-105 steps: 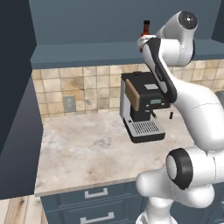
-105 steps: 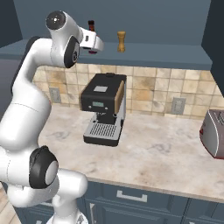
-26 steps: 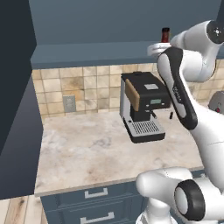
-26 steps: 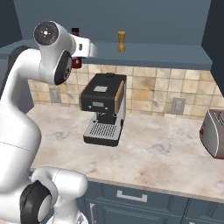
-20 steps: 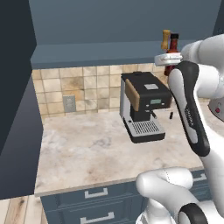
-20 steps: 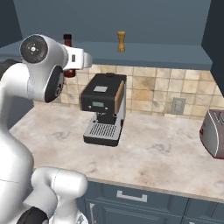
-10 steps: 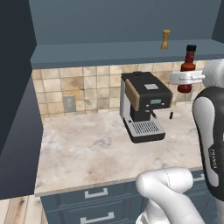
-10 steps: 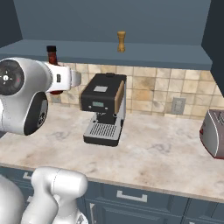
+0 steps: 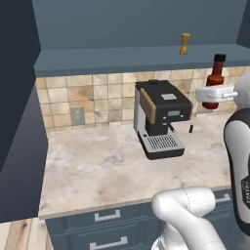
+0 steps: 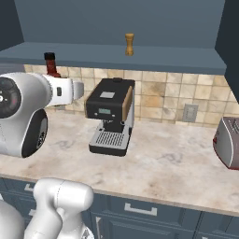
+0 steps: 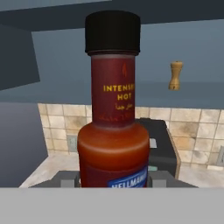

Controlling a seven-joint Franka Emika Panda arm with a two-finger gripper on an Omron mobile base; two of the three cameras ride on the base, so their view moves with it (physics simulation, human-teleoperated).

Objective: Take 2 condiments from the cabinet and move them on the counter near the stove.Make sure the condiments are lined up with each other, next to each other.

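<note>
Counter point(image 9: 97, 166) below; tool point(image 9: 213, 94) level, gripping upright hot-sauce bottle point(image 9: 215, 78).

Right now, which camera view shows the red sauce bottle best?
The hand view: the sauce bottle is close, with cap and label readable. The left base view shows it small but whole, held upright. In the right base view, the arm hides most of it.

Light: even, soft, fairly bright.
Shadows: faint under the coffee machine point(image 9: 160, 118).
Sharpness: base views crisp; close bottle point(image 11: 113, 127) slightly soft.

One hot-sauce bottle point(image 9: 215, 80), one tan pepper mill, one coffee machine point(image 9: 160, 117), one toaster point(image 10: 228, 141).
</note>
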